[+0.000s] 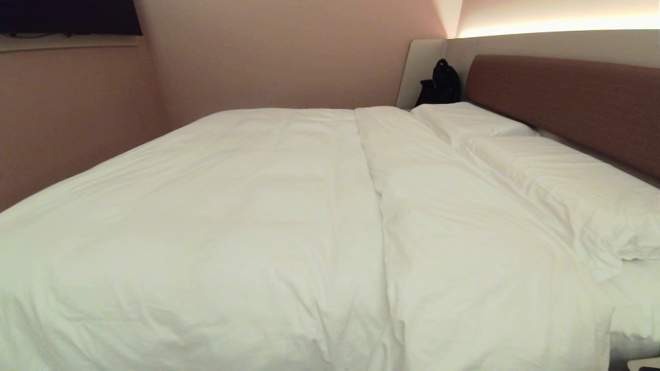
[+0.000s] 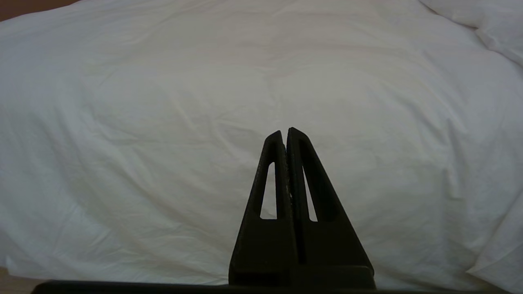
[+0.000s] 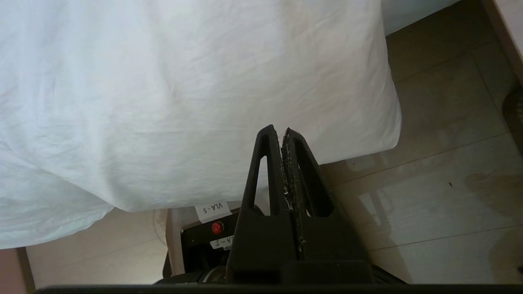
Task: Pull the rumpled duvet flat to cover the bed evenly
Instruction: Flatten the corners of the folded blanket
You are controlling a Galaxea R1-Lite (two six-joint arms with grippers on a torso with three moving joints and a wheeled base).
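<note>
The puffy white duvet lies spread over the bed, with a folded-back band running along its pillow side. The bed shows its reddish-brown headboard at the right. Neither arm appears in the head view. My left gripper is shut and empty, pointing at the duvet from beside the bed. My right gripper is shut and empty too, hanging over the duvet's drooping edge near the bed's corner, above the floor.
Two white pillows lie along the headboard. A black bag sits in the far corner. Beige floor tiles lie beside the bed. My own base with a red button is below the right gripper.
</note>
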